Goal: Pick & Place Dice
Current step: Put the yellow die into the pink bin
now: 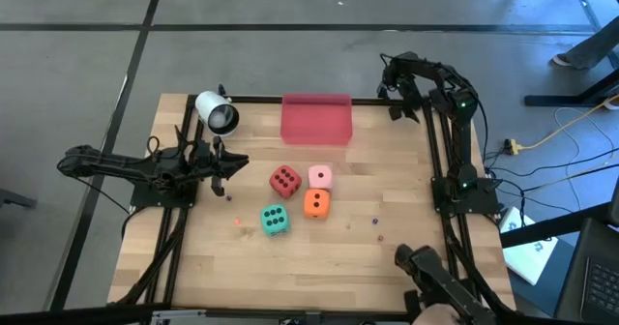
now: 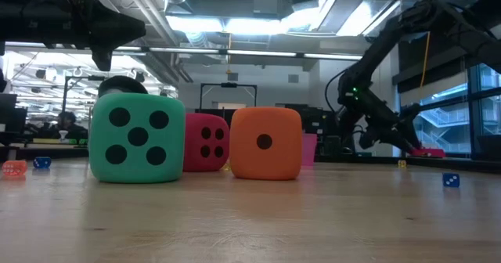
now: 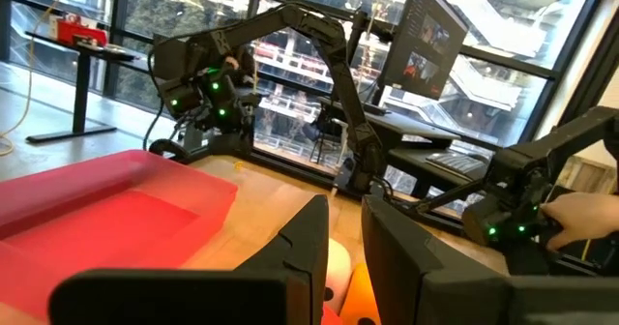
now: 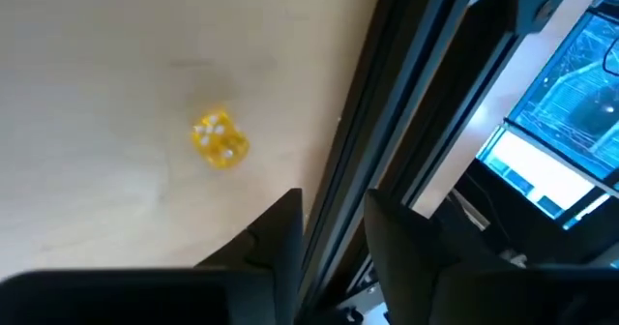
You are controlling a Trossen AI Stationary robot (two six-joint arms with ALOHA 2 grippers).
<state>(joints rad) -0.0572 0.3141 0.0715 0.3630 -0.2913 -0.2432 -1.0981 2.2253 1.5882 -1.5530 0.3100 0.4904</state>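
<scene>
You are at the approach step: your left gripper (image 1: pixel 232 162), fingers nearly together and empty, hovers just short of the red soft cube (image 1: pixel 283 180), with the light pink (image 1: pixel 320 177), orange (image 1: pixel 316 203) and green (image 1: pixel 275 220) dice beyond it. Open wider, then descend; bare wood surrounds the cluster. Your right gripper (image 4: pixel 334 230), seemingly narrow and empty, is moving and closing at the table's far right edge.

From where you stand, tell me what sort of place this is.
Probably a robotics lab or workshop: ceiling ducts over an open hall, desks with monitors by big windows, and a wooden table flanked by arms.
</scene>
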